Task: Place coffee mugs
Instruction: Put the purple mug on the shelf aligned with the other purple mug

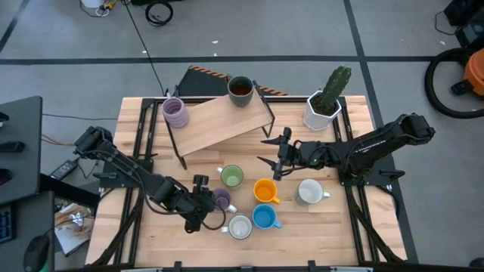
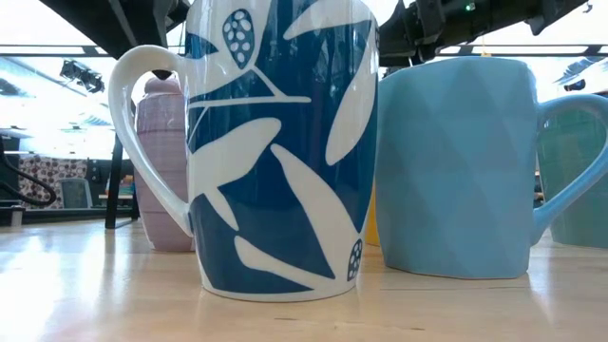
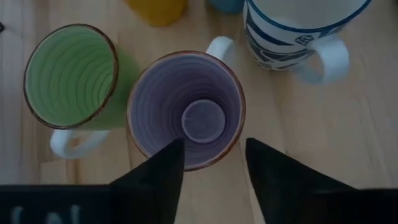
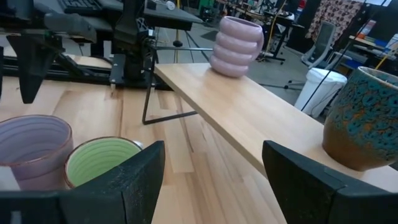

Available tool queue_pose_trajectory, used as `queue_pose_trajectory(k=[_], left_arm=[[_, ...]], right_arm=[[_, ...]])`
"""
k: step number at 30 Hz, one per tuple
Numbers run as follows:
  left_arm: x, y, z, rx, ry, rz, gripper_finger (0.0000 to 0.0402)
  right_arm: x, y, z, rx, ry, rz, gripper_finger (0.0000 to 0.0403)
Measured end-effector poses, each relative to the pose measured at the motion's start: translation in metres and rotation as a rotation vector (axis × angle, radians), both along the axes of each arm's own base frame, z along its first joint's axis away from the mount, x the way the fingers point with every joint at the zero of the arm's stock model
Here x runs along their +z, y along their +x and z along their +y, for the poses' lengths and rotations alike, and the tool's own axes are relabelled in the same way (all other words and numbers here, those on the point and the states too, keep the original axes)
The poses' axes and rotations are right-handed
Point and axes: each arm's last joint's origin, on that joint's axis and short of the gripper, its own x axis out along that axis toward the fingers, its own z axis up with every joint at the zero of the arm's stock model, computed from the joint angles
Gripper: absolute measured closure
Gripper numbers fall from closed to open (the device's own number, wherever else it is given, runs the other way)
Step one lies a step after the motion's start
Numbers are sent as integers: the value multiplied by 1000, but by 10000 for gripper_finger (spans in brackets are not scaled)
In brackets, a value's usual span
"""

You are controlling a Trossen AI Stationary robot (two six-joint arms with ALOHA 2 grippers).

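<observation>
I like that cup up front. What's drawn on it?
White leaves on blue, on the patterned mug; the low view shows it best.

Low view: blue-and-white mug point(image 2: 280, 152) cut off at the top edge; it hides most of the purple mug point(image 2: 163, 171). Pale blue mug point(image 2: 456, 166) screens a yellow sliver behind. Left wrist view: yellow mug point(image 3: 155, 9) cropped. Right wrist view: brown mug point(image 4: 364, 118) cut at the edge.

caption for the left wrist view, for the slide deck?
Left end effector, fingers apart, above a purple mug standing beside a green mug on the wooden table.
</observation>
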Motion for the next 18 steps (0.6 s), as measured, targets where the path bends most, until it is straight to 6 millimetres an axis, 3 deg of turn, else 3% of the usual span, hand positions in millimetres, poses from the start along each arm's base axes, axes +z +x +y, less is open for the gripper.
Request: queue_pose_trajectory(k=[6, 18], left_arm=[[-2, 4, 5, 26, -46, 22, 186], [-5, 7, 1, -78, -1, 23, 204]], right_arm=[[0, 0, -1, -4, 0, 0, 128], [0, 0, -1, -3, 0, 4, 128]])
